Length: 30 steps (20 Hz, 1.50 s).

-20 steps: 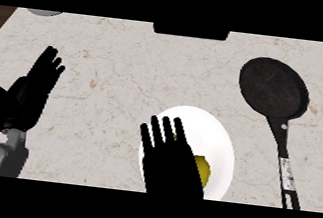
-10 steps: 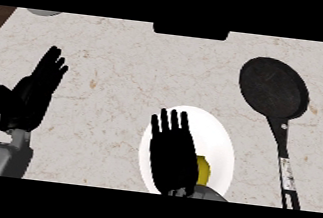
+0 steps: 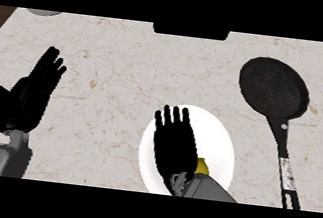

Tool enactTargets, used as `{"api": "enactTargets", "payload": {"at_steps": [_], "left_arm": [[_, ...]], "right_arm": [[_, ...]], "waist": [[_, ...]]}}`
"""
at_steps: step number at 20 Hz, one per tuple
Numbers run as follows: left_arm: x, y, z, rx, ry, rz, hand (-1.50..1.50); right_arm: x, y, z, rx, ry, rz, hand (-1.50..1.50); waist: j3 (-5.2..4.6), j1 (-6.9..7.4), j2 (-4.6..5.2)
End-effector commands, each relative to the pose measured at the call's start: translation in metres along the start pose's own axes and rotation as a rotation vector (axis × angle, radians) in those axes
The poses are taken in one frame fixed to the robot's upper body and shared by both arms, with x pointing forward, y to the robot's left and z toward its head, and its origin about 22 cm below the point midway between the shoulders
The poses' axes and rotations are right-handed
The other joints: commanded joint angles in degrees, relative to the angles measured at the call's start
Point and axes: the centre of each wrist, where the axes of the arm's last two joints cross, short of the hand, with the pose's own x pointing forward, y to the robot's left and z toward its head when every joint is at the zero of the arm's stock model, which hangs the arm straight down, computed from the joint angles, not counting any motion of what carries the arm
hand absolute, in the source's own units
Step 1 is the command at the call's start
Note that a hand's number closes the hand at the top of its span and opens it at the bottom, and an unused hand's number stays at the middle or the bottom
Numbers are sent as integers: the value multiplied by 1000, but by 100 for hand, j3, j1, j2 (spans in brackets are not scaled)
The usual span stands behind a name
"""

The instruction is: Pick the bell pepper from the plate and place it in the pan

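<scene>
**Right hand over the plate, pepper not yet grasped**

Your left hand (image 3: 28,98) rested near the counter's left edge, fingers straight and spread, holding nothing; you could leave it there. Your right hand (image 3: 175,150) hovered flat over the white plate (image 3: 224,141) near the counter's front edge, fingers straight and pointing toward the far edge, not curled round anything. The bell pepper (image 3: 201,167) showed only as a small yellow patch at the hand's right side, on the plate's near part, mostly hidden by the palm and wrist.

To do this step well, you needed to shift the hand slightly right so the pepper sat between thumb and fingers, then lower and curl round it. I judge the risk was closing on the plate's bare middle and nudging the pepper toward the rim. Whether the palm touched the pepper could not be told.

The black pan (image 3: 274,93) lay toward the counter's right edge, well apart from the plate, its handle (image 3: 286,165) running back toward the front edge.
</scene>
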Motion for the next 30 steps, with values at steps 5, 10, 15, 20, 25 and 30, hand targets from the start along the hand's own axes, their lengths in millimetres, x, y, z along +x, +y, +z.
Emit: {"api": "enactTargets", "payload": {"at_steps": [5, 10, 15, 20, 25, 30], "left_arm": [[-4, 12, -6, -11, -2, -3, 0], [3, -7, -2, -15, -5, 14, 0], [7, 13, 3, -16, -16, 3, 0], [-1, 7, -10, -8, -2, 4, 0], [0, -8, -1, 11, 2, 2, 0], [6, -8, -10, -34, -15, 14, 0]], "right_arm": [[4, 8, -13, 3, -20, -45, -150], [6, 38, -40, 60, -20, -34, -150], [7, 49, -30, -22, -147, -19, 150], [-6, 40, -54, -33, -132, -40, 150], [2, 41, -41, -36, -106, -137, 150], [-39, 11, -72, 77, 138, -423, 150]], "waist": [[0, 9, 2], [1, 38, 7], [1, 6, -3], [0, 10, 6], [1, 27, 1], [4, 150, 39]]}}
